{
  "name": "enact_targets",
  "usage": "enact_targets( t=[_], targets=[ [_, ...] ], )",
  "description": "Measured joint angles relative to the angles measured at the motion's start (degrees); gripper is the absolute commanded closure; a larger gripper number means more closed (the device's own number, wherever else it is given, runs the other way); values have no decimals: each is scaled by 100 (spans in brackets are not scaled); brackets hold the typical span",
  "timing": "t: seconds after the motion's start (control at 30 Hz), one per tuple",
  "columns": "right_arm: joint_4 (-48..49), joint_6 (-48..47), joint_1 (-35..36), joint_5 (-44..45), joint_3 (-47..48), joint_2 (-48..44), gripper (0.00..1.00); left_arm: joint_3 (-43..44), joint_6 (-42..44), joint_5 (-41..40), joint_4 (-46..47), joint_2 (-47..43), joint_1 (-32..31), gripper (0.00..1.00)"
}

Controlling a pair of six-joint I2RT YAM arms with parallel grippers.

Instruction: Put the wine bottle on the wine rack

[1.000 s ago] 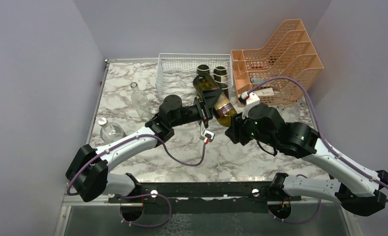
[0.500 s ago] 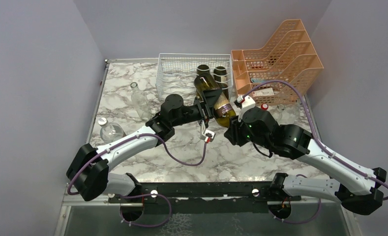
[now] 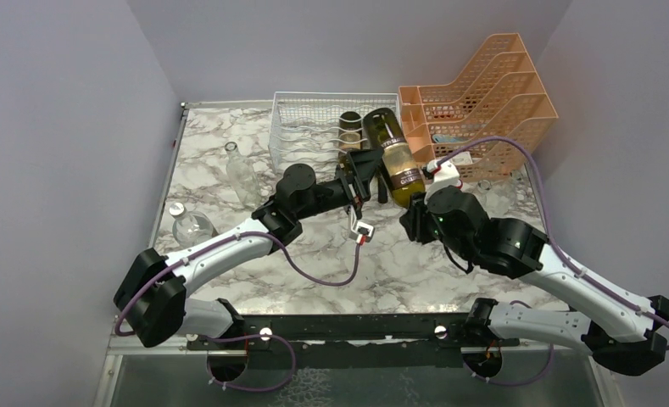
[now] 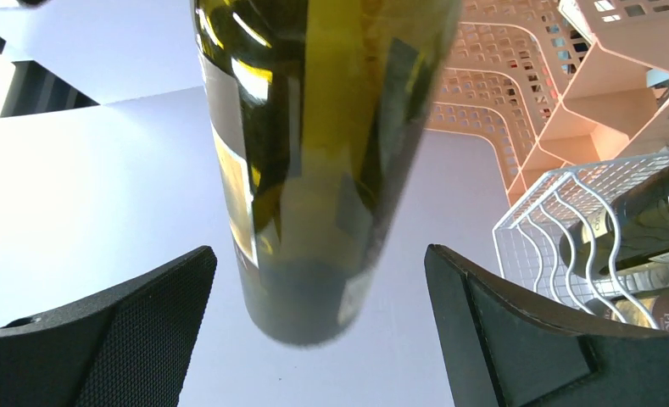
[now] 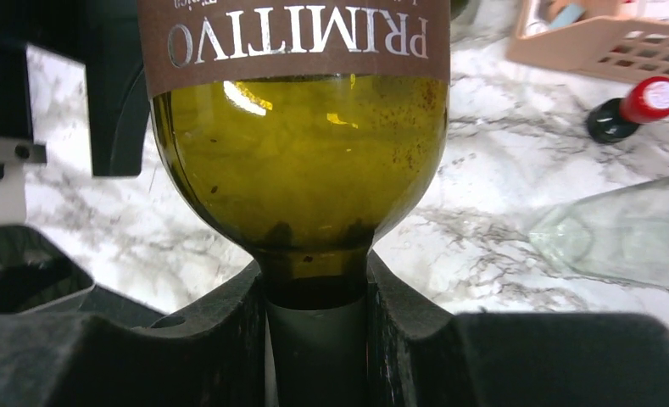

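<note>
A green wine bottle [image 3: 393,153] with a brown label stands tilted, base up and toward the back, in front of the white wire rack [image 3: 307,125]. My right gripper [image 3: 417,205] is shut on its neck, seen close in the right wrist view [image 5: 316,292] under the bottle's shoulder [image 5: 301,170]. My left gripper [image 3: 365,174] is open just left of the bottle. In the left wrist view its jaws [image 4: 318,254] stand wide on either side of the bottle's body [image 4: 314,144], not touching it. The rack [image 4: 560,229] holds two dark bottles [image 4: 644,225].
An orange perforated tiered tray [image 3: 483,89] stands right of the rack. Two clear glass bottles [image 3: 242,174] [image 3: 188,225] are at the table's left. A small red-capped bottle [image 5: 644,102] and a lying clear bottle [image 5: 623,233] are near the tray.
The right gripper has swung the wine bottle from leaning left to more upright, base toward the rack's right end. The bottle has come away from the left gripper's jaws.
</note>
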Motion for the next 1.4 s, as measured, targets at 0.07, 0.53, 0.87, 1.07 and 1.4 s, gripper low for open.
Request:
enact_targets(
  t=[0.07,0.53,0.87,1.07,1.4],
  targets=[
    [9,70,-7,278,0,-85,99,0,4,-39,52,0,-33,1],
    [-17,723,-26,920,-52,-208,99,579,-2844,-688,160,-317,-70,7],
    [289,1021,-28,557,-542,44,99,1443,-5445,-2889,776,-538,-70,2],
    [1102,964,-33,-476,-1001,621,99,2055,-6614,-3823,415,-675,-70,2],
    [2719,824,-31,-1753,-1097,2245,99,2406,-8850,-4629,-1628,-1027,-70,1]
  ],
)
